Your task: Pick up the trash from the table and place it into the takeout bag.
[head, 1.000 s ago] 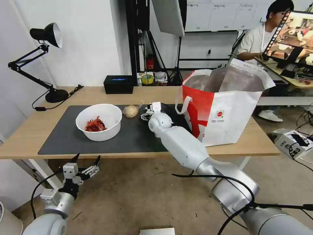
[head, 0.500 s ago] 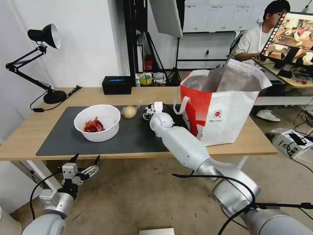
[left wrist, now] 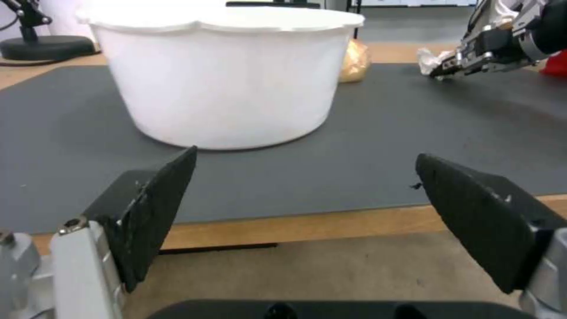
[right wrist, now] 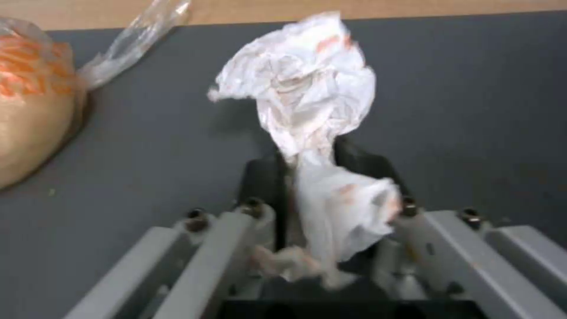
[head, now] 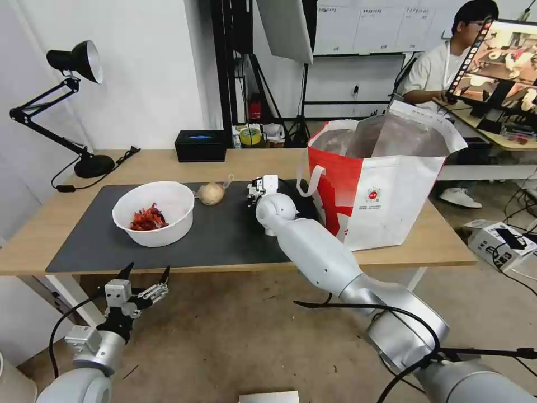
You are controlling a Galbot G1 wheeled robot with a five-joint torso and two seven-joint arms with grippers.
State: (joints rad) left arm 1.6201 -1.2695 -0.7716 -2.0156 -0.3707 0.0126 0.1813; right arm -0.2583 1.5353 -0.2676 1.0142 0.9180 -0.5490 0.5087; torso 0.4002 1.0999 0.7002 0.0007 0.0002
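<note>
Bowl [head: 154, 212], white, round, w/ red scraps, is sitting upright on the grey mat [head: 224, 235], toward the table [head: 50, 232]'s left end. Lump [head: 211, 193], beige, in clear wrap, is lying just beside it toward the back edge. Tissue [right wrist: 307, 133], crumpled, white w/ orange stains, is being pinched in the right gripper [right wrist: 316, 173] over the mat, mid-table. Bag [head: 380, 184], red & white, foil-lined, is standing open near the right end.
</note>
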